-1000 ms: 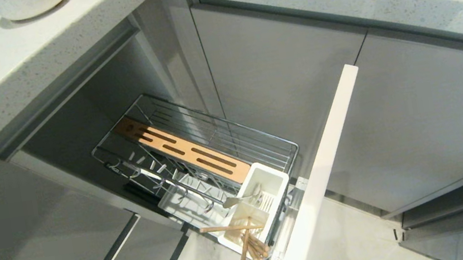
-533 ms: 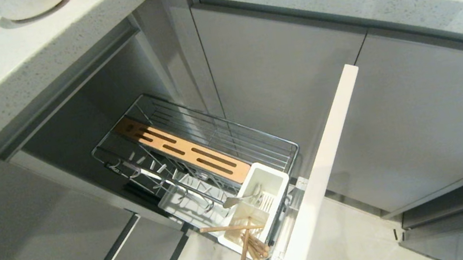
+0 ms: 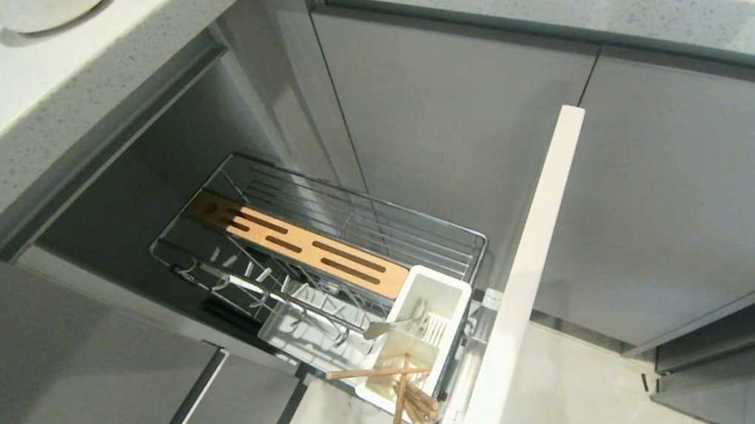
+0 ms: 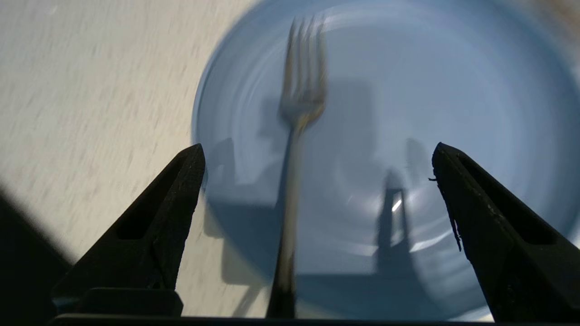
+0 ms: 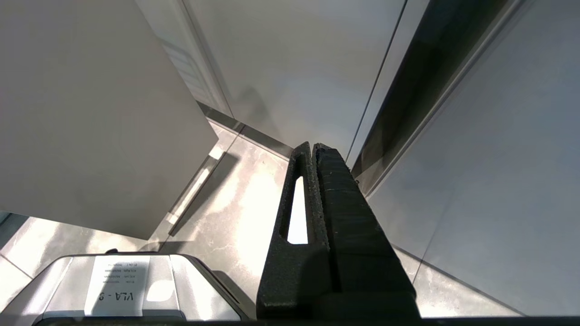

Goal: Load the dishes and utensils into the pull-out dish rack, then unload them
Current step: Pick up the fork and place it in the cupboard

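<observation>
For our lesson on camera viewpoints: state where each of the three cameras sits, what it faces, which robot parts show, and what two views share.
Head: high, looking down at the pull-out dish rack under the counter; no arm shows.
Left wrist: behind the open left pincer, above a fork on the light-blue plate.
Right wrist: behind the shut right pincer, facing floor and cabinets.
Shared: head and left wrist both show the plate.

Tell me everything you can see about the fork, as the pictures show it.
The fork is slim and looks like silver metal, with four tines and a long thin handle. It lies flat on the light-blue plate, its handle running out over the plate's rim. The open left gripper is above it, not touching it.
</observation>
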You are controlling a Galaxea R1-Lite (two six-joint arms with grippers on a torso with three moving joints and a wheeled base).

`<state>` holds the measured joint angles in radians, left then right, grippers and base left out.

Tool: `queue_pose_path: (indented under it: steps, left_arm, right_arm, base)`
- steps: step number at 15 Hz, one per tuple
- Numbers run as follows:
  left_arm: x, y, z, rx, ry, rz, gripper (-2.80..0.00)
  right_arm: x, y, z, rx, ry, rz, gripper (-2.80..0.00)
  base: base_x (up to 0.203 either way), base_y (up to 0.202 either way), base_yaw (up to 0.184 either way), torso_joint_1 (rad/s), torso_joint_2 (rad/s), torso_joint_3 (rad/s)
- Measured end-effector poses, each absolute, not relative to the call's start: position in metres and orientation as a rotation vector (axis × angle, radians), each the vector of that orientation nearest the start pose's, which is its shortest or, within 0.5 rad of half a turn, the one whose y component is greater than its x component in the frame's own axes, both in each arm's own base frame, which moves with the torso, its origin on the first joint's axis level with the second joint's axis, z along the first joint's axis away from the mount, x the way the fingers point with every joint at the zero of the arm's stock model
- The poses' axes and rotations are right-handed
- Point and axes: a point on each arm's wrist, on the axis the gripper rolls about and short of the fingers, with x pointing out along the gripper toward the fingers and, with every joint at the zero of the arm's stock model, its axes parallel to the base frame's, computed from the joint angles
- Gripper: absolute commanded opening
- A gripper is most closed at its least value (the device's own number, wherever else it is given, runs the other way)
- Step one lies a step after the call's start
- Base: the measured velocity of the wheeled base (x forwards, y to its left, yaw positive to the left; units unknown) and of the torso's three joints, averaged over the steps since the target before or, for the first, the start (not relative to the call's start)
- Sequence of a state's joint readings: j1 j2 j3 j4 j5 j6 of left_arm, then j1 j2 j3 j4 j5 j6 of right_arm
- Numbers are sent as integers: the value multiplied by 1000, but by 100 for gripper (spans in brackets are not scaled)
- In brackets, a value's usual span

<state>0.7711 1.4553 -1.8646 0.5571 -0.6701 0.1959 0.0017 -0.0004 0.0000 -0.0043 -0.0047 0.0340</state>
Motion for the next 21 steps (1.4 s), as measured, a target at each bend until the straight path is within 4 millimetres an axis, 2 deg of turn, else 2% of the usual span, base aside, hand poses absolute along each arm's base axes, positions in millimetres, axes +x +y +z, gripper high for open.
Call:
queue_pose_path:
  steps: [3, 17, 18, 21]
  left_arm:
    - [148, 121, 413, 106, 209, 101, 0]
    - [160, 115, 410, 105, 218, 34, 0]
    - [160, 115, 410, 107, 216, 34, -278]
    - [160, 115, 410, 111, 216, 41, -280]
  right_arm:
    - [-23, 0, 76, 35, -5, -3, -280]
    - [-23, 0, 76, 34, -5, -3, -280]
    - [-23, 0, 76, 34, -5, -3, -280]
    - [-23, 0, 76, 34, -5, -2, -280]
  base:
    - [0, 0, 0, 0, 0, 0]
    - [0, 0, 0, 0, 0, 0]
    - [0, 0, 0, 0, 0, 0]
    - [0, 0, 0, 0, 0, 0]
